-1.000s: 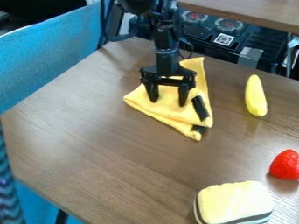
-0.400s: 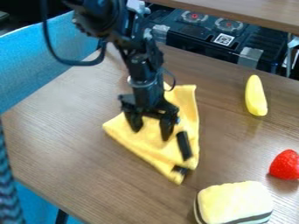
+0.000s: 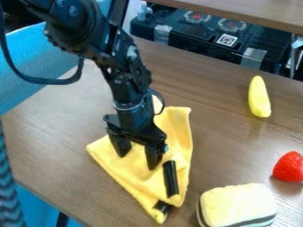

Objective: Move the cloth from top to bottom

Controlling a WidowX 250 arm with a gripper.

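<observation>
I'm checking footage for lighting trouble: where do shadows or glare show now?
Camera view: soft, dim shadow under the strawberry, a fainter one below the banana; pale sheen on the left of the table; the cloth is bright, its weave not washed out by glare.

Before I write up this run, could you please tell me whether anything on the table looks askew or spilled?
The yellow cloth lies askew beneath the tool, folded unevenly so its corners don't line up, with a black strip near its right side. I see no spill or damage.
</observation>
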